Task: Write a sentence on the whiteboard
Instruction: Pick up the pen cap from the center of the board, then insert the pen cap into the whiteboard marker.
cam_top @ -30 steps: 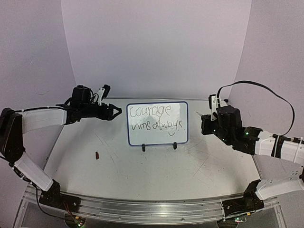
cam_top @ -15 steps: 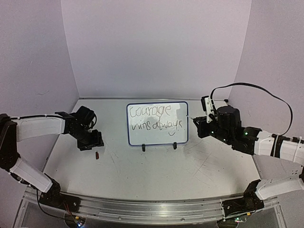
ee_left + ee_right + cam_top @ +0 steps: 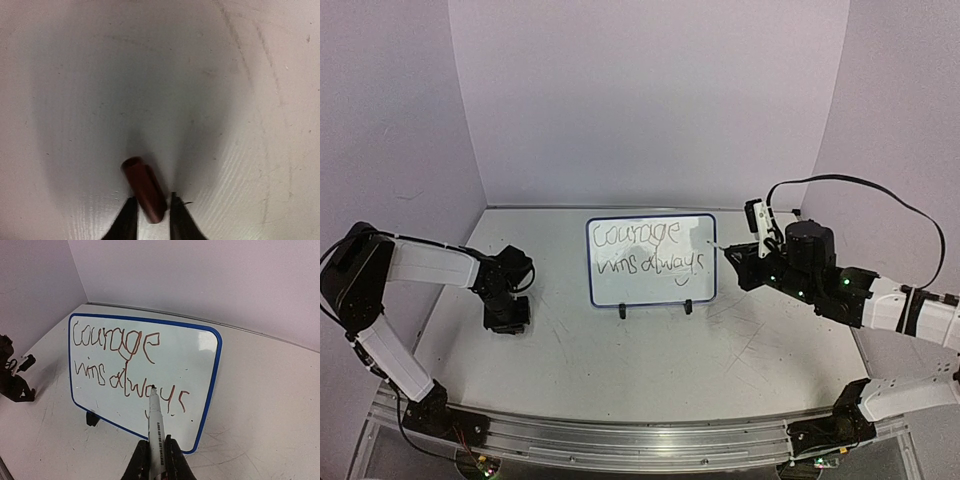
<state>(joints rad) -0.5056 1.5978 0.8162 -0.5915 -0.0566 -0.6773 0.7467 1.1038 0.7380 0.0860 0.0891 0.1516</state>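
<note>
At the middle of the table (image 3: 650,370), toward the back wall: board (image 3: 640,288), upright on two black feet (image 3: 623,312), face turned to the arms. Across that face: sentence (image 3: 650,264) in two lines, "Courage" over "wins always", a small curve beneath. Just right of the board: right claw (image 3: 157,460), clenched on a marker (image 3: 155,425). Marker pointed at the board, tip over the lower line within "always"; contact with the surface not discernible. Well left of the board, low over the table: left claw (image 3: 151,217), pointed straight down. Between its fingertips: near end of a red-brown cap (image 3: 144,187), lying flat on the table. Narrow gap between the fingers; whether pressed on the cap or merely beside it, impossible to tell.
</note>
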